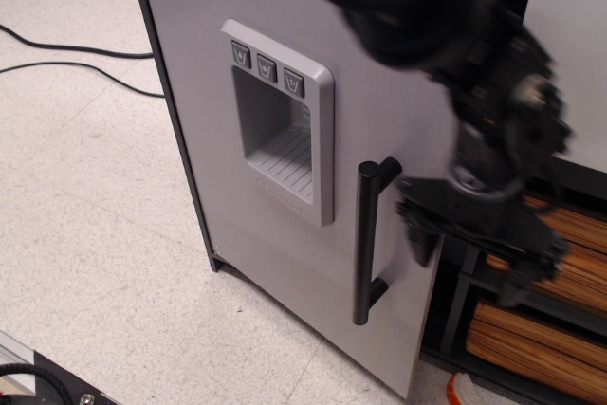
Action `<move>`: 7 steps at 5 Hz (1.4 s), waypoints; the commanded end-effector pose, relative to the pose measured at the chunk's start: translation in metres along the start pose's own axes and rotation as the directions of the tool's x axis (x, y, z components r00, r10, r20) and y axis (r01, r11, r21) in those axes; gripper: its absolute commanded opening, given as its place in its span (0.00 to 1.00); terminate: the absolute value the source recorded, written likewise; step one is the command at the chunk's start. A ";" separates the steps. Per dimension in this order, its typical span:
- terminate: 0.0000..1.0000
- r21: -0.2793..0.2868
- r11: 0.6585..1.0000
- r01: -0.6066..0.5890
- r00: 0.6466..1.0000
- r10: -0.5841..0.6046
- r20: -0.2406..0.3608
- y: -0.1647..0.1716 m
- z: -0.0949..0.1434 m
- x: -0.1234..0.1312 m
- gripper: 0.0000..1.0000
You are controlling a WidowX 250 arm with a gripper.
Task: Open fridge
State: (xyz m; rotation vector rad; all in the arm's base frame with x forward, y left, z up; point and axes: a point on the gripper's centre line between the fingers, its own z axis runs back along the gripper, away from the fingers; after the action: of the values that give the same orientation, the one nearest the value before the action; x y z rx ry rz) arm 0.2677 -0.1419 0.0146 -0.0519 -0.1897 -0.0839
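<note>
The fridge's light grey door (218,54) fills the middle of the view, with its grey three-button dispenser panel (281,130) and black vertical bar handle (365,244). My gripper (469,255) is motion-blurred. It hangs just right of the handle, over the door's right edge, and does not touch the bar. Its two fingers (419,237) point down and stand spread apart with nothing between them. The arm covers the door's upper right part.
A dark shelf unit with brown wood-grain drawer fronts stands right of the fridge, with a white panel (569,45) above it. Black cables (66,62) lie on the tiled floor at the left. A dark frame edge (175,139) runs down the fridge's left side.
</note>
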 end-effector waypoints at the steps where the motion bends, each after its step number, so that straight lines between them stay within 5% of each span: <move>1: 0.00 0.017 1.000 -0.002 0.998 0.001 0.065 -0.032 -0.013 0.061 1.00; 3: 0.00 0.079 0.995 -0.054 0.990 0.044 0.131 -0.018 -0.005 0.089 1.00; 5: 0.00 0.149 0.983 -0.106 0.985 0.083 0.148 0.018 0.019 0.083 1.00; 7: 0.00 0.146 0.972 -0.186 0.972 0.160 0.175 0.054 0.060 0.067 1.00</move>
State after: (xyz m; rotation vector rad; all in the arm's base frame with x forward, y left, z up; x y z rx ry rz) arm 0.3205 -0.0856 0.0633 0.1087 -0.2907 0.1112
